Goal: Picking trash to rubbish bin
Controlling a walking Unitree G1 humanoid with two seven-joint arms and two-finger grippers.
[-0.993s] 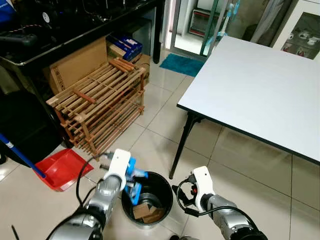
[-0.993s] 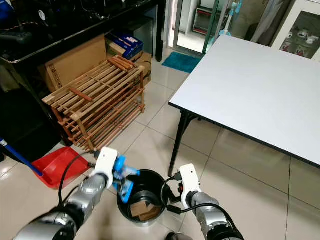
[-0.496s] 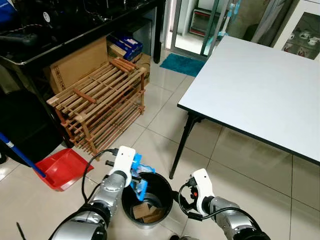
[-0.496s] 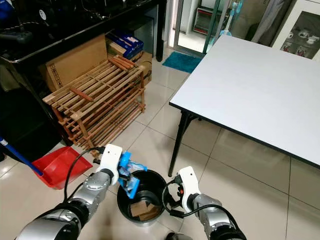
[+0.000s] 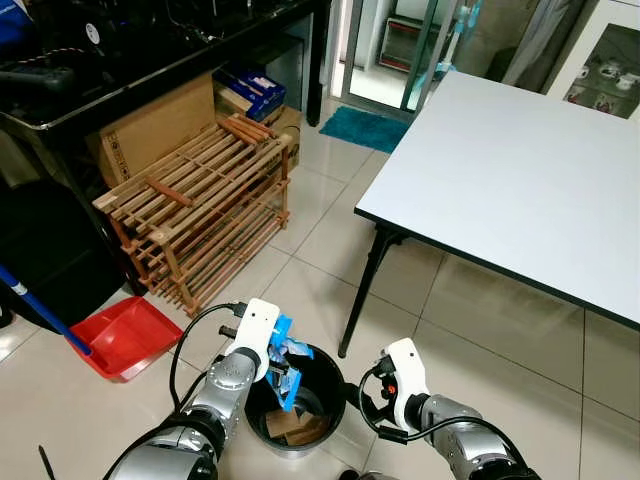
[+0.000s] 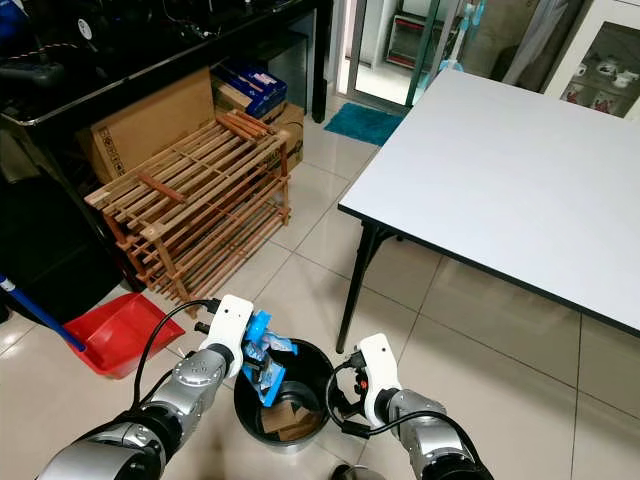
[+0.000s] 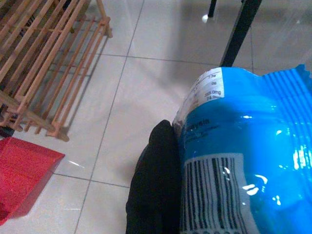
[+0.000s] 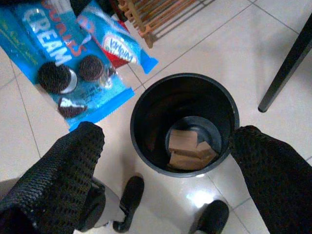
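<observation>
Two pieces of brown cardboard (image 8: 187,148) lie at the bottom of the round black plastic bin (image 5: 300,400) on the glossy tiled floor (image 5: 470,310). Much of the left gripper (image 5: 283,364) is hidden behind the crinkled blue cookie wrapper (image 5: 285,362) it pinches above the bin's rim; one black finger (image 7: 156,185) presses against the shiny foil beside its barcode. Right gripper (image 8: 168,161) hovers beside the bin, its two mesh-textured fingers (image 8: 68,168) spread wide with nothing between them. A slatted wooden rack (image 5: 200,205) and what looks like a red dustpan (image 5: 125,335) stand nearby.
</observation>
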